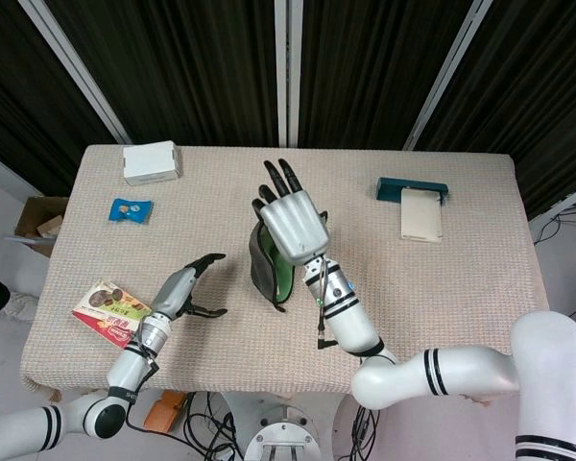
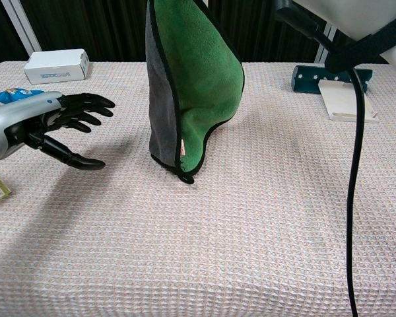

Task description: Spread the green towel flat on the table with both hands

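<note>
The green towel (image 1: 269,267), green on one side and grey on the other with a black edge, hangs in a folded drape from my right hand (image 1: 292,223) over the table's middle. In the chest view the green towel (image 2: 201,79) runs up out of the frame, and its lowest tip is at or just above the tablecloth. Only the right wrist and its cable (image 2: 354,132) show there. My left hand (image 1: 186,288) hovers low to the towel's left, apart from it. The same left hand (image 2: 49,125) has its fingers spread and holds nothing.
A white box (image 1: 152,162) and a blue snack packet (image 1: 131,208) lie at the back left. A colourful snack pack (image 1: 109,310) sits by the left front edge. A teal stand (image 1: 412,186) with a beige card (image 1: 421,214) is at the back right.
</note>
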Action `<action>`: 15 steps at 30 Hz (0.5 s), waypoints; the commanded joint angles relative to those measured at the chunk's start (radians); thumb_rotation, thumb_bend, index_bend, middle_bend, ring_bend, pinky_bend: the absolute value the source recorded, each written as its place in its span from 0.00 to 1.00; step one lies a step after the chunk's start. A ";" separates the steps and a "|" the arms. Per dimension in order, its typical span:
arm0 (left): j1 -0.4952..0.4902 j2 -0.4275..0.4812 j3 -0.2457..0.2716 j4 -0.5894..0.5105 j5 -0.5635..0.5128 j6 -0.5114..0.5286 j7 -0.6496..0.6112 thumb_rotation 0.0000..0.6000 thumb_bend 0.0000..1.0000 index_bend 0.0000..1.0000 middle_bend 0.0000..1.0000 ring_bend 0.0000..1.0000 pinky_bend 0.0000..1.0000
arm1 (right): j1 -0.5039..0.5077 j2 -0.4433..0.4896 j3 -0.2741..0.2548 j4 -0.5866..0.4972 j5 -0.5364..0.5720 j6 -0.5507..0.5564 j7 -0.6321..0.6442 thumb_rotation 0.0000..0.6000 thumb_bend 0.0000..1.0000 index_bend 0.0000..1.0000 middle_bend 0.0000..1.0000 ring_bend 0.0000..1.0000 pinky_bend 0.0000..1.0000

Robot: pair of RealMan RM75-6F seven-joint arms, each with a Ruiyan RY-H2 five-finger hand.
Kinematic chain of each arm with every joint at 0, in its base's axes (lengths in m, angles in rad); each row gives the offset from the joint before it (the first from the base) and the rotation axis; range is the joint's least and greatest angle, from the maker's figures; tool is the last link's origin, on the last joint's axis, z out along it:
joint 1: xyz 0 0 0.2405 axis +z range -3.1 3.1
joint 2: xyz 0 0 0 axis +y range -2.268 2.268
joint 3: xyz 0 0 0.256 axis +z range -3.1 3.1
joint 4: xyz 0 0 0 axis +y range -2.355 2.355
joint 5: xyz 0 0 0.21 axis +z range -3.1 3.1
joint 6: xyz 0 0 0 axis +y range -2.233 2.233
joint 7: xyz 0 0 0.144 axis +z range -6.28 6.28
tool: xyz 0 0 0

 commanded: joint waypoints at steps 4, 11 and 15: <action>-0.007 -0.006 -0.010 0.008 -0.013 -0.015 -0.008 1.00 0.06 0.14 0.12 0.14 0.17 | 0.034 -0.037 0.022 0.047 0.030 -0.011 -0.012 1.00 0.58 0.85 0.32 0.03 0.00; -0.035 -0.007 -0.079 -0.008 -0.099 -0.067 -0.056 1.00 0.05 0.14 0.12 0.14 0.17 | 0.138 -0.134 0.122 0.158 0.113 0.064 -0.112 1.00 0.58 0.85 0.32 0.03 0.00; -0.058 -0.002 -0.105 -0.032 -0.155 -0.067 0.002 0.99 0.03 0.14 0.12 0.14 0.17 | 0.183 -0.169 0.178 0.187 0.135 0.140 -0.160 1.00 0.58 0.85 0.32 0.03 0.00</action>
